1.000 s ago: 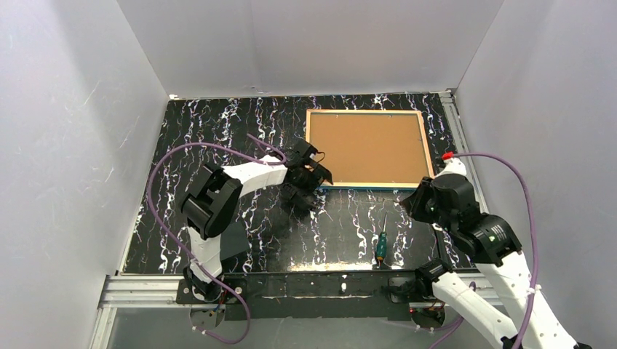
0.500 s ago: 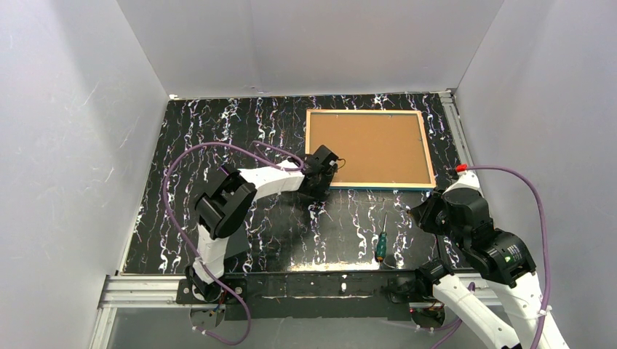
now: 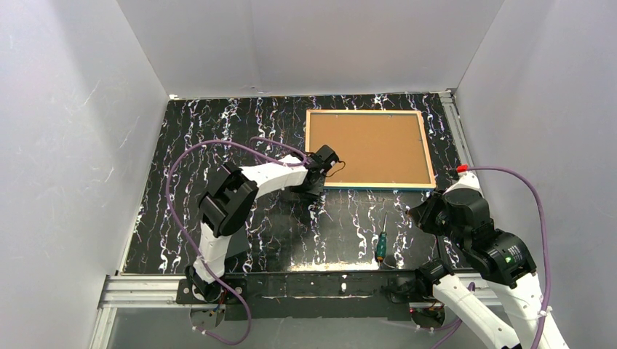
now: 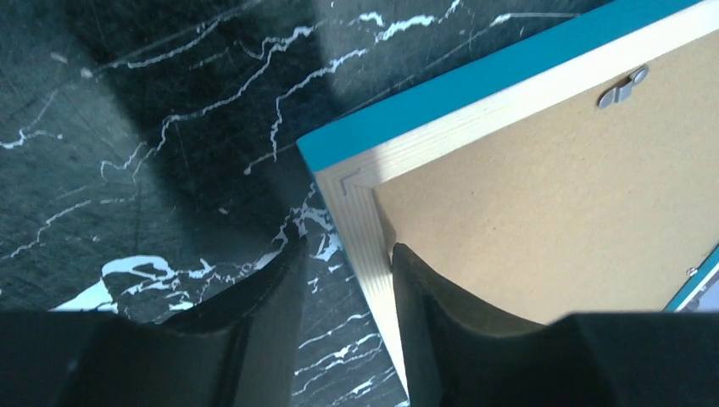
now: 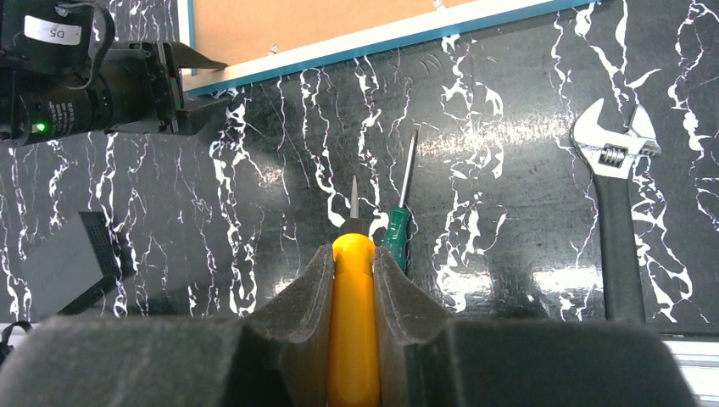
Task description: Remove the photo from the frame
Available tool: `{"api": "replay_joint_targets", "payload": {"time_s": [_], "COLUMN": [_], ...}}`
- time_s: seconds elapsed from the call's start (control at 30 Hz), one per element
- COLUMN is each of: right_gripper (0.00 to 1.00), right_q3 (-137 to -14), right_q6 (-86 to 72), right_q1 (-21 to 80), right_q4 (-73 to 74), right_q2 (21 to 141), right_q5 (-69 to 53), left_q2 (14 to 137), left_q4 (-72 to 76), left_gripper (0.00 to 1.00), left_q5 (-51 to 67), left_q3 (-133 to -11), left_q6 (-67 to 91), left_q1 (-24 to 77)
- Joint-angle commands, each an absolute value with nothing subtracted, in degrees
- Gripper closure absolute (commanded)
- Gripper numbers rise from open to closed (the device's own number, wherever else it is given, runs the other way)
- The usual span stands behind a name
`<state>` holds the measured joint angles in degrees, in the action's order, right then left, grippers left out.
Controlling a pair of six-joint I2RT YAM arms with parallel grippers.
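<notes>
The only legible text is "DS", printed in dark letters on a white sticker (image 5: 52,31) on the black body of the left gripper (image 5: 212,82), at the far left of the right wrist view. Markings on the adjustable wrench (image 5: 621,203), at the right, are too small to read.

Glossy table (image 3: 218,138), matt backing board (image 3: 367,149), pale-wood frame (image 4: 475,106).

Top cam overhead, wrist cams share frame (image 4: 356,191)
</notes>
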<state>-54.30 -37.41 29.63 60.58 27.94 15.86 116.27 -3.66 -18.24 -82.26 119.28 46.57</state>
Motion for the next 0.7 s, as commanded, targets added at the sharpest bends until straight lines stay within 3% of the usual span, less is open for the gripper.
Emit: {"api": "replay_joint_targets", "payload": {"time_s": [0.0, 0.13, 0.27, 0.67], "right_gripper": [0.99, 0.99, 0.99, 0.99], "right_q3": [-55.79, -55.45, -55.16, -52.88], "right_q6": [-38.09, -38.04, -37.76, -37.2], "right_q1": [29.63, 29.64, 29.64, 29.64], "right_q4": [60.56, 60.23, 60.17, 56.62], "right_q2": [27.83, 28.35, 28.74, 30.96], "right_q5": [15.51, 15.31, 15.18, 13.43], "left_q2": [121.99, 121.64, 119.3, 110.79], "left_q4": [-20.83, -19.05, -17.81, -3.73], "left_gripper": [0.63, 0.79, 1.0, 1.0], "left_q5": [-22.67, -24.18, -25.91, -20.57], "left_q3": [-79.57, -78.93, -77.06, -65.06], "left_q6": [121.13, 118.62, 112.39, 82.26], "left_q1": [45.49, 44.75, 42.71, 24.98]}}
